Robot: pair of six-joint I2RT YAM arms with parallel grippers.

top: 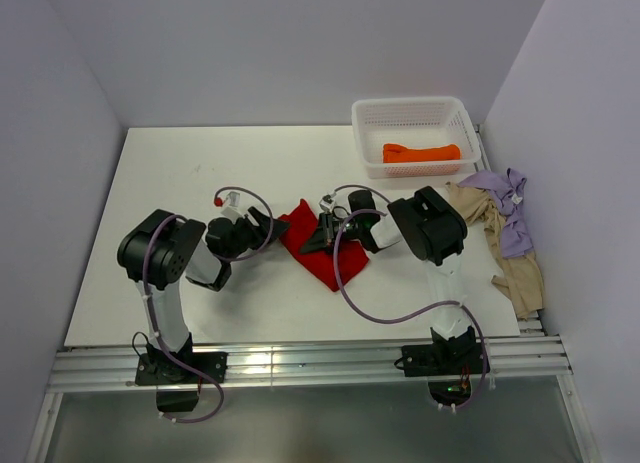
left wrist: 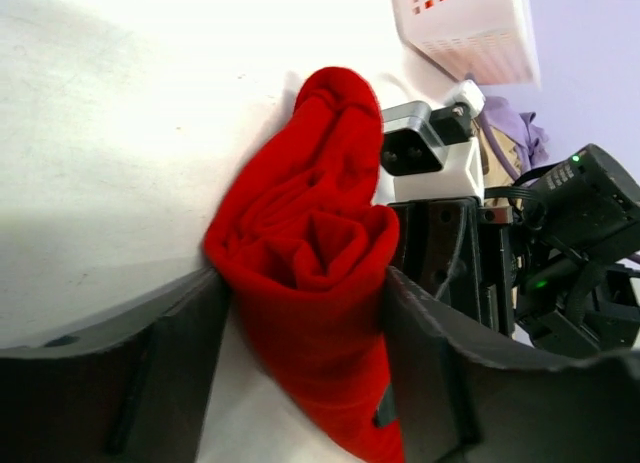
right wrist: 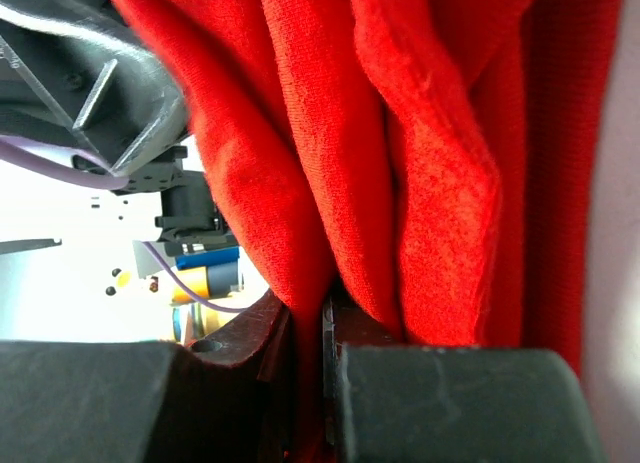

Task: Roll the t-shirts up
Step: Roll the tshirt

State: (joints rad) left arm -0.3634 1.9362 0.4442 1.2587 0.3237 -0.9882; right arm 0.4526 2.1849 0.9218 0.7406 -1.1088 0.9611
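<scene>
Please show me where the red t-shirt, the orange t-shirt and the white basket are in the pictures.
red t-shirt (top: 322, 256): top external view, middle of the cloth.
orange t-shirt (top: 421, 152): top external view, middle of the roll.
white basket (top: 408, 106): top external view, far rim.

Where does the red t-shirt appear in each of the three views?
Top external: red t-shirt, table centre, between both arms.
Left wrist: red t-shirt, centre, bunched between the left jaws.
Right wrist: red t-shirt, fills the frame, pinched at the bottom.
Shared landmark: white basket, not visible in the right wrist view.

No readable text
No lettering, label, brand, number or sign can be made out on any surface in these three views.
</scene>
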